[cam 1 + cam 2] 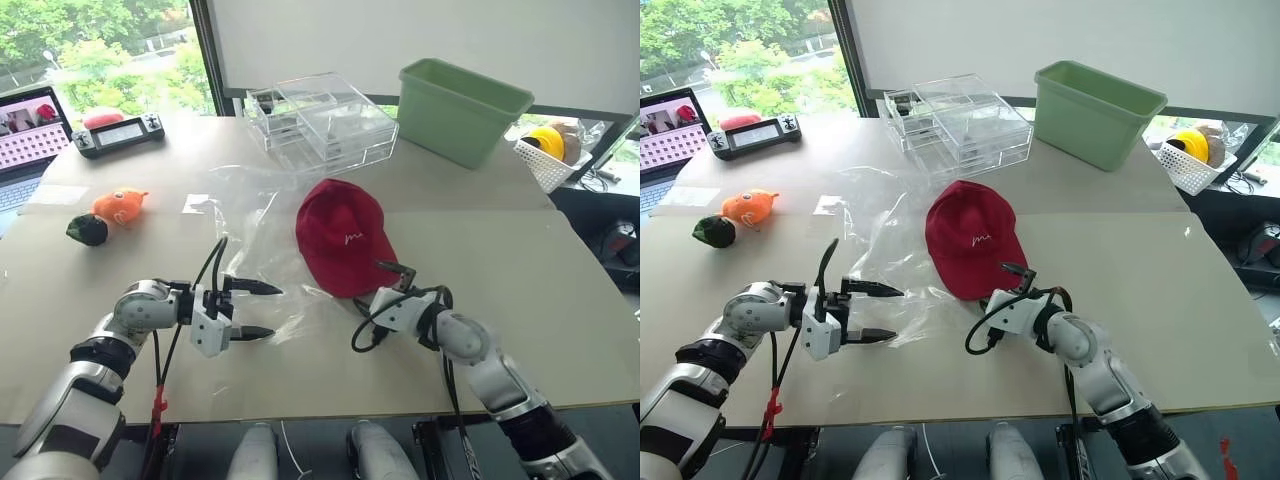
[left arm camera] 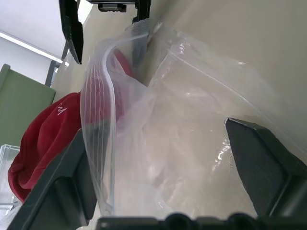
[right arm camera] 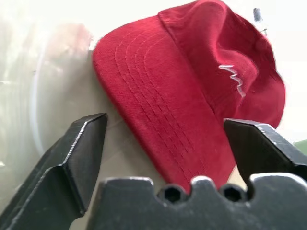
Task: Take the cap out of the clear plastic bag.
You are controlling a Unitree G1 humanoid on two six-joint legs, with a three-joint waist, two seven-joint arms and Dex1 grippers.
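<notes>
On the counter (image 1: 560, 300), the cap (image 1: 340, 238) lies outside the clear plastic bag (image 1: 250, 250), resting on its edge. Left gripper (image 1: 262, 310) and right gripper (image 1: 383, 287) flank them with fingers released, suggesting the removal is done.

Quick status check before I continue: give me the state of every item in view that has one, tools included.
cap: out of the bag, lying on the table, not gripped.
clear plastic bag: empty, crumpled flat on the table beside the cap.
left tool: open, bag film between its fingers, not clamped.
right tool: open, at the cap's brim.
clear drawer boxes: stacked, drawers shut.
green bin: upright.
laptop: open, screen on.
</notes>
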